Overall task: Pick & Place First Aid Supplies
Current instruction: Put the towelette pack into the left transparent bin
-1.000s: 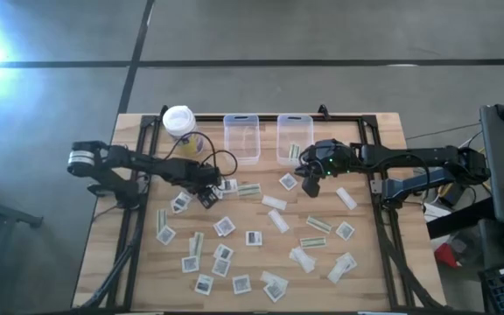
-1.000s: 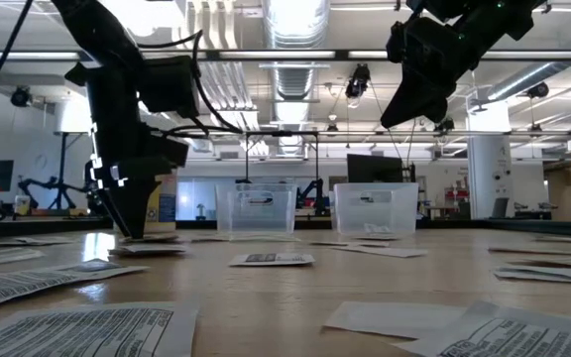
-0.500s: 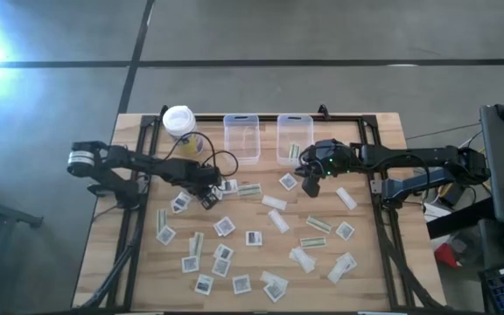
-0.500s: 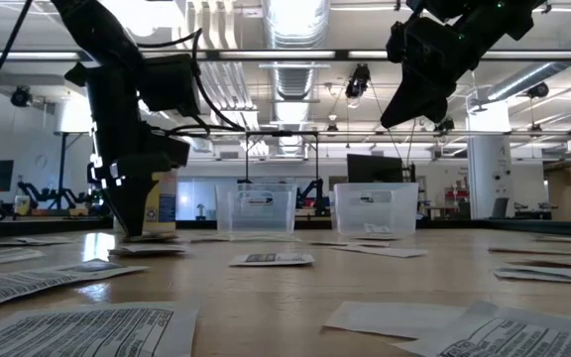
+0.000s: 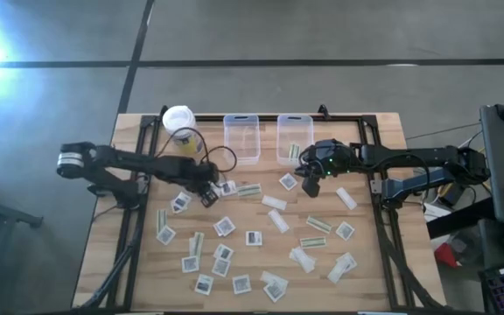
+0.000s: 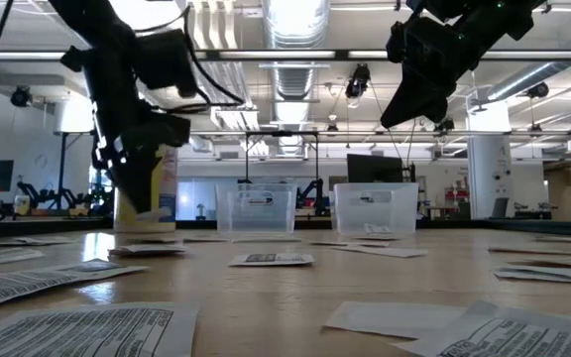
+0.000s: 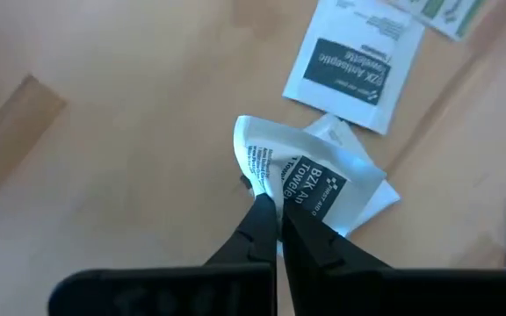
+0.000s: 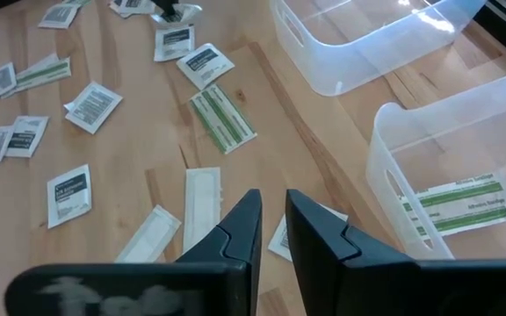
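Several small white first aid packets (image 5: 252, 238) and greenish strips (image 5: 318, 225) lie flat and scattered over the wooden table. My left gripper (image 5: 208, 196) hangs left of the middle, pointing steeply down, shut on a white square packet with dark print (image 7: 310, 180). My right gripper (image 5: 311, 186) hovers in front of the right clear bin (image 5: 294, 137). Its fingers (image 8: 251, 219) stand a narrow gap apart with nothing between them. That bin holds greenish strips (image 8: 455, 206). My left gripper pinches the packet between its two fingertips (image 7: 262, 219) at the packet's near edge (image 7: 271, 189). The fingers come from above, pointing steeply down. The packet is bent and curled up around the tips, lifted off the table.
A second clear bin (image 5: 241, 137) stands left of the first. A yellow container with a white lid (image 5: 179, 121) stands at the far left. Another square packet (image 7: 350, 75) lies on the table just beyond the held one. Bare wood shows between the packets.
My left gripper has taken hold of a packet on the table and risen with it, tipping slightly. The packet is now lifted and bent. My right arm has kept still.
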{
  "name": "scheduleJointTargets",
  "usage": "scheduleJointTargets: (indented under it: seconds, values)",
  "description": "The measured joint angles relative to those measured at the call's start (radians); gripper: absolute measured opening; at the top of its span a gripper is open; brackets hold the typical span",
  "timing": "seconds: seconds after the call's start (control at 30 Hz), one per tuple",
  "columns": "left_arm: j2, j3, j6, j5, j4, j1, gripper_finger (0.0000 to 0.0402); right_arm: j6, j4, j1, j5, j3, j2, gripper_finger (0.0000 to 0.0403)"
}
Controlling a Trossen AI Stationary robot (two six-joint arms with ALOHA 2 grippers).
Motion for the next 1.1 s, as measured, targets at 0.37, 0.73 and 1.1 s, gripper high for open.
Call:
scheduleJointTargets:
  seconds: [0.37, 0.73, 1.1]
  values:
    - [-0.075, 0.081, 0.167, -0.277, 0.305, 0.012, 0.0012, 0.001, 0.0, 0.0, 0.0, 0.0, 0.0, 0.0052]
    - [0.061, 0.211, 0.367, -0.303, 0.493, 0.185, 0.0011, 0.003, 0.0, 0.0, 0.0, 0.0, 0.0, 0.0053]
    - [0.173, 0.289, 0.404, -0.249, 0.398, 0.268, 0.002, 0.0, -0.03, 0.0, -0.021, 0.001, -0.002, 0.0052]
